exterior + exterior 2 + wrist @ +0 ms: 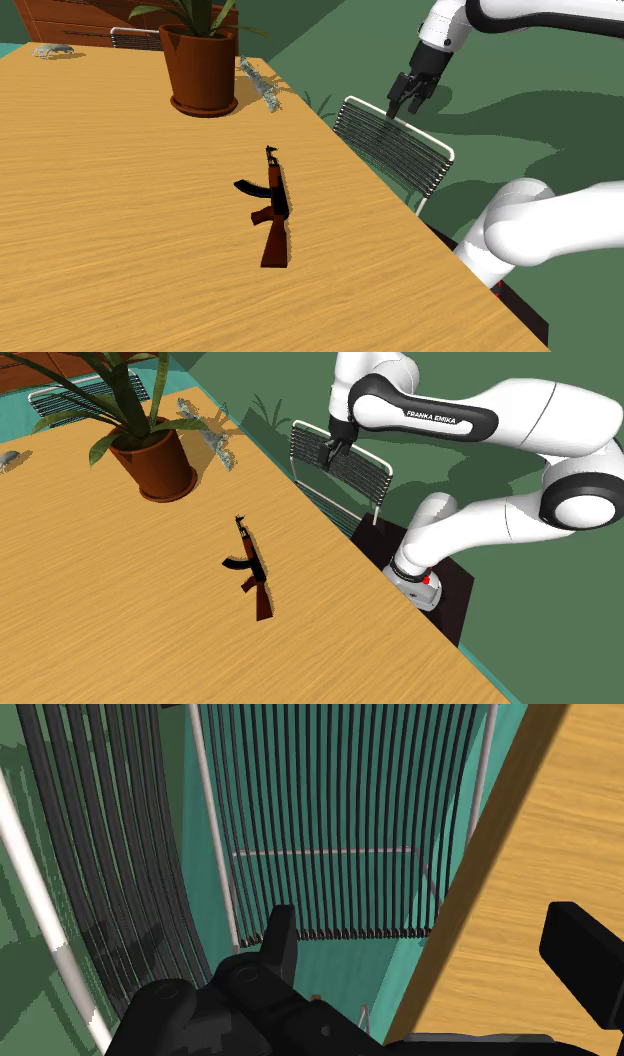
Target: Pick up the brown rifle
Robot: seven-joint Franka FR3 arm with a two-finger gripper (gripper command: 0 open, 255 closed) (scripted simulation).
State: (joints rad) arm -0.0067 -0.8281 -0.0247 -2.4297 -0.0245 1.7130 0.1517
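Observation:
The brown rifle [273, 210] with black metal parts lies flat near the middle of the wooden table [100, 200], its stock pointing toward the table's near edge. It appears again in the second exterior view [250, 567]. My gripper [404, 105] hangs in the air beyond the table's edge, above a wire-slat chair [395, 150], well off to the shoulder view's right of the rifle. It is open with nothing between its fingers [280, 939]. In the wrist view the gripper [430, 954] looks down on the chair's slats [330, 824] and the table edge [540, 854].
A terracotta pot [203, 70] with a green plant stands on the table behind the rifle. A small grey object [262, 85] lies beside the pot, another [50, 50] at the far corner. A second chair [70, 397] stands at the far side.

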